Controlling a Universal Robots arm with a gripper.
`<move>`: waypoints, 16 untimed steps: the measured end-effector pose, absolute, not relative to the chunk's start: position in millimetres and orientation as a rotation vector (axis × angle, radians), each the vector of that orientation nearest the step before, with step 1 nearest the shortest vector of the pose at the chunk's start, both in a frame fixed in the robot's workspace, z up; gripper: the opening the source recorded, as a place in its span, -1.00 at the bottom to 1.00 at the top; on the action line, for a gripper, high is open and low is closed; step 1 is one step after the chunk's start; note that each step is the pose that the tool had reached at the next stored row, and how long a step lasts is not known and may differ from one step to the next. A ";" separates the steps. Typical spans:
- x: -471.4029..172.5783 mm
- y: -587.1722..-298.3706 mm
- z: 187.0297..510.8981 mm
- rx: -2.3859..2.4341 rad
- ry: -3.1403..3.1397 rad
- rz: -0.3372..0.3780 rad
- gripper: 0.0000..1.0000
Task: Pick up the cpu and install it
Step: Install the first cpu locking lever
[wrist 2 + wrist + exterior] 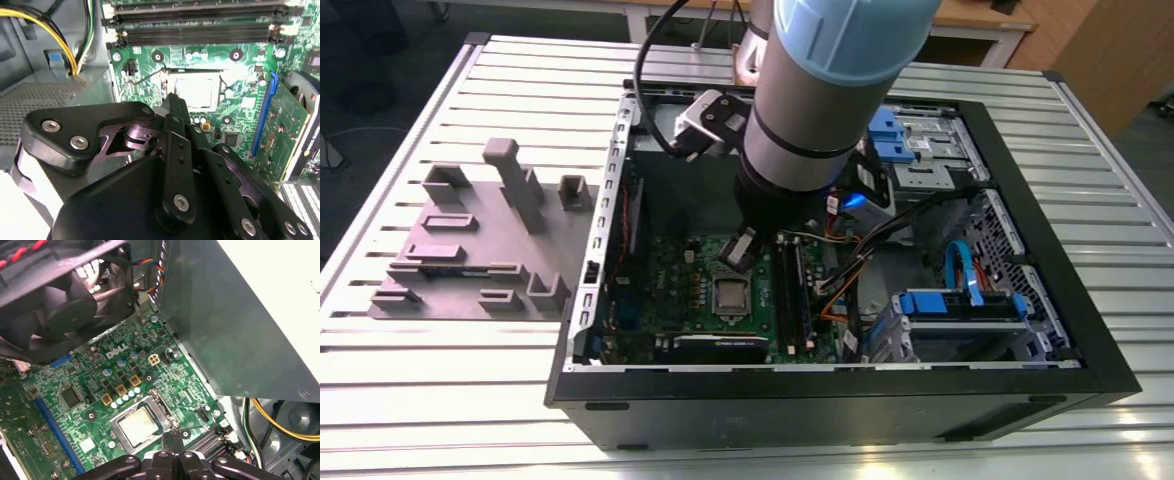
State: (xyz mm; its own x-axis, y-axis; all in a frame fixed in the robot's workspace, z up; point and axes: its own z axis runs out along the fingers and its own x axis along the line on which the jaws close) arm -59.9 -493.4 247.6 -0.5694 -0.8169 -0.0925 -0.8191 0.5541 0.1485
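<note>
Tool (172, 440): fingers together, empty | hovering just above motherboard (95, 390) | CPU (139, 425): seated in socket, near fingertips

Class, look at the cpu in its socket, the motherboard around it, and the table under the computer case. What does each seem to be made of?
The cpu: a pale, matte metal top, likely brushed, showing dull silver-beige. The motherboard: green, glossy laminate, probably fibreglass circuit board, studded with soldered parts. The table: light grey slotted metal, probably aluminium, with long parallel grooves.
</note>
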 end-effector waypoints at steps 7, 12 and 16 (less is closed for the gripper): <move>-56.6 -485.0 247.4 -1.452 2.758 0.274 -0.79; -55.3 -480.1 247.0 -1.451 2.756 0.279 -0.79; -54.0 -479.6 246.8 -1.450 2.754 0.283 -0.79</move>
